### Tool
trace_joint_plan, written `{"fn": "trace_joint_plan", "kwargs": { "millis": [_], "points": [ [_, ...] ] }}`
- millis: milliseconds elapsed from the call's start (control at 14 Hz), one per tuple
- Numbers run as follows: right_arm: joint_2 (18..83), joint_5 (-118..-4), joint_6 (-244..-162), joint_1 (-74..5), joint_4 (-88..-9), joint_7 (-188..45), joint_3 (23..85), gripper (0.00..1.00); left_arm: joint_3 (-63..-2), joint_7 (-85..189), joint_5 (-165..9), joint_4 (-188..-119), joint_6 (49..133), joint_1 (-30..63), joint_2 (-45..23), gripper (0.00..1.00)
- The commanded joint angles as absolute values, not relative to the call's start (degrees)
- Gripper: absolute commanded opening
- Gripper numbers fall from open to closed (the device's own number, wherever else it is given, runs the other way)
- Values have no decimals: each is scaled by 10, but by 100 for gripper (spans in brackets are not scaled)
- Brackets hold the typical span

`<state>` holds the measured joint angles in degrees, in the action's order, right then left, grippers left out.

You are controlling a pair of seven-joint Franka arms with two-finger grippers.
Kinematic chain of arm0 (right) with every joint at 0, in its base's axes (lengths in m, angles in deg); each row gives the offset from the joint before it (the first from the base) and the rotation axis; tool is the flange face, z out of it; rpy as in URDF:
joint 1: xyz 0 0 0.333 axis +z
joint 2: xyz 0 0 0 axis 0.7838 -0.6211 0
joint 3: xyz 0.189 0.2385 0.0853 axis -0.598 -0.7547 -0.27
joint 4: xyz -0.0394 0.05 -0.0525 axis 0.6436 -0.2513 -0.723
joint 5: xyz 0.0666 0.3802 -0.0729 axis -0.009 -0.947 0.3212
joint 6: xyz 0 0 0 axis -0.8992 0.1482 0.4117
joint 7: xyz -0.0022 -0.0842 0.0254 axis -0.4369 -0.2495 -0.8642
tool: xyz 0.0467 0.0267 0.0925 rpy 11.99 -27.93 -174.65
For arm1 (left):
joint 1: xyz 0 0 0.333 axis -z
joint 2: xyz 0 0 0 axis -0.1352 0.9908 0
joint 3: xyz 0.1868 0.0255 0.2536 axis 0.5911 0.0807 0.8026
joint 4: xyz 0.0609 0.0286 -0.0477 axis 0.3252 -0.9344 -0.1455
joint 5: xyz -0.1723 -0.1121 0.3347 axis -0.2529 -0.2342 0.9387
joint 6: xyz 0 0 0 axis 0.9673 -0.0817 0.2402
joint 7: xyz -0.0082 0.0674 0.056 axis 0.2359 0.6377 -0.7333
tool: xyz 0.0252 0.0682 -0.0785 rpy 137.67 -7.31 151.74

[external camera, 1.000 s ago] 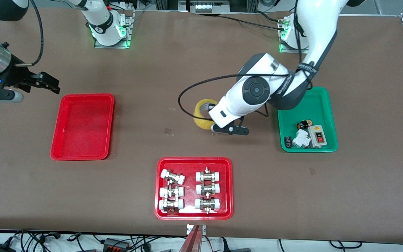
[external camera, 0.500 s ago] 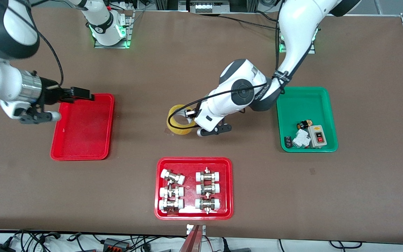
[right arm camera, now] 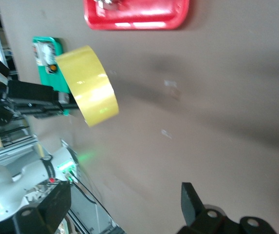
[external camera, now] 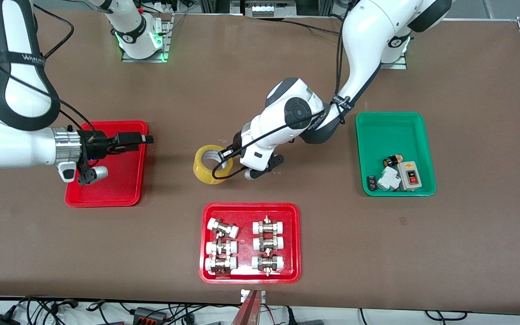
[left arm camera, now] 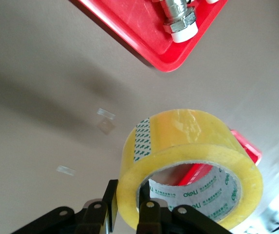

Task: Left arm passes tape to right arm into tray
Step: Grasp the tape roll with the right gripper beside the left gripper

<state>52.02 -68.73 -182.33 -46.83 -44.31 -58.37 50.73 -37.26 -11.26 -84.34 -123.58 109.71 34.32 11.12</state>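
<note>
- Front view: a brown bench (external camera: 467, 253) spreads wide, both arm bases along its top edge with green lights glowing, cables trailing off the near edge; the left arm (external camera: 296, 113) reaches down over the middle of the bench, and the left gripper (external camera: 229, 159) has its jaws clamped on the wall of the tape (external camera: 209, 164), the yellow roll held up over bare bench between the plain red tray (external camera: 106, 189) and the green tray (external camera: 395, 131); the right arm (external camera: 20, 146) lies level over its own end of the bench, silver wrist ring gleaming, and the right gripper (external camera: 145, 139) pokes out over the plain red tray's edge, pointing toward the tape, well apart from it; I cannot tell from here how its jaws stand; nearer the camera sits the red tray of fittings (external camera: 251, 271), six white-capped metal pieces in two columns; the green tray holds a small heap of electrical parts at its near end
- Left wrist view: the tape (left arm camera: 188, 161) fills the shot, translucent yellow with a printed pale core; the black fingers (left arm camera: 146, 219) pinch the roll's wall, one inside the ring, one outside; a corner of the red tray of fittings (left arm camera: 168, 58) and one capped fitting show over the bench
- Right wrist view: the right gripper's fingers (right arm camera: 193, 202) stand wide apart with nothing between them; farther off the tape (right arm camera: 88, 85) hangs in the left gripper (right arm camera: 61, 102), the green tray (right arm camera: 44, 63) past it
</note>
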Motion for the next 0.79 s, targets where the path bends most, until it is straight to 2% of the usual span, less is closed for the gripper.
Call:
{"fn": "trace_joint_plan", "kwargs": {
  "millis": [0, 357, 714],
  "points": [
    [503, -733, -1851, -454, -430, -557, 501, 100, -371, -156, -864, -1176, 1100, 361, 147, 2],
    [468, -789, -1945, -404, -429, -494, 502, 100, -370, -244, -897, -1171, 1165, 373, 154, 4],
    [436, -799, -1960, -393, -396, -478, 502, 100, -370, -242, -900, -1175, 1165, 373, 157, 6]
  ]
}}
